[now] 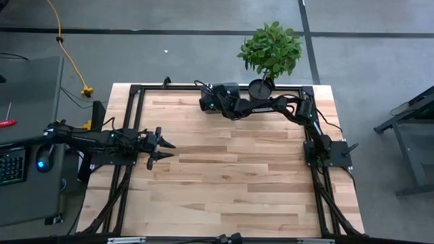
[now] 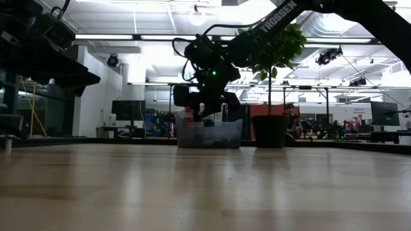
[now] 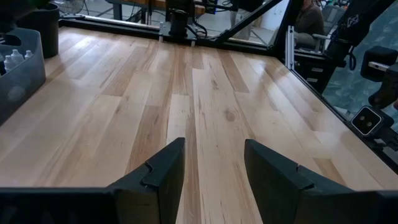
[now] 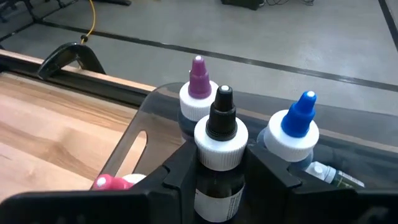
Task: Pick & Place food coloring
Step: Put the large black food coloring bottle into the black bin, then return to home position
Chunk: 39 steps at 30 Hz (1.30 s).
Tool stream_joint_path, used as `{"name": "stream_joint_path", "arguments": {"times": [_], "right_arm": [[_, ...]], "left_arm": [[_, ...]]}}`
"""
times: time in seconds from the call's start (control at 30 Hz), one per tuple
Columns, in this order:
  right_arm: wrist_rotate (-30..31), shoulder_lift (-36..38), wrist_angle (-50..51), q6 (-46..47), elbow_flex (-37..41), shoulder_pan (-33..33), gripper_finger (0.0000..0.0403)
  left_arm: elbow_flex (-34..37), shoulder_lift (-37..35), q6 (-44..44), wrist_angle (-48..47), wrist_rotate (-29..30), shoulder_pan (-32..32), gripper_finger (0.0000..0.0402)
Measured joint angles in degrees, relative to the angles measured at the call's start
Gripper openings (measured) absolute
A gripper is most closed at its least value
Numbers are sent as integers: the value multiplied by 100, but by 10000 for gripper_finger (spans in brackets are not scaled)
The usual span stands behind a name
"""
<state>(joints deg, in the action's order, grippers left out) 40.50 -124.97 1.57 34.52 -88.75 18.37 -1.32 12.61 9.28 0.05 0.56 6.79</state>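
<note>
High view: the right gripper (image 1: pixel 207 103) was reached out to the far edge of the pale wooden table (image 1: pixel 230 183), just left of the potted green plant (image 1: pixel 270 51); the tray beneath it was hidden by the arm. The left gripper (image 1: pixel 166 150) was parked low at the left side, fingers spread, nothing between them, evidently waiting.

Low view: the right gripper (image 2: pixel 207 106) was seen dipped into the translucent grey rectangular tray (image 2: pixel 210 134) at the far edge, beside the plant's dark pot (image 2: pixel 270 131). Bottles could not be made out here.

Left wrist view: only bare table was seen past the parted left fingers (image 3: pixel 163 171); small white-topped bottles (image 3: pixel 12 59) were glimpsed in the tray.

Right wrist view: the right fingers (image 4: pixel 180 171) were parted around a dark food coloring bottle with white collar and black nozzle (image 4: pixel 220 140), standing upright inside the tray, probably to be gripped for lifting out. Close behind it stood a purple-tipped bottle (image 4: pixel 198 93) and a blue-tipped bottle (image 4: pixel 293 127); a pink cap (image 4: pixel 112 182) was seen lower down.
</note>
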Motion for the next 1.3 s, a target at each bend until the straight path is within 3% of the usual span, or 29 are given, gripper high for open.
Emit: {"name": "stream_joint_path", "arguments": {"times": [0.4,1.0,1.3], "right_arm": [[5,0,-1,-2,0,0,170],[207,603,213,-903,0,-28,177],[-404,1416,356,-1459,0,-355,175]], "left_arm": [[0,1,0,0,2,-2,163],[0,1,0,0,4,0,163],[0,1,-1,0,3,-1,163]]}}
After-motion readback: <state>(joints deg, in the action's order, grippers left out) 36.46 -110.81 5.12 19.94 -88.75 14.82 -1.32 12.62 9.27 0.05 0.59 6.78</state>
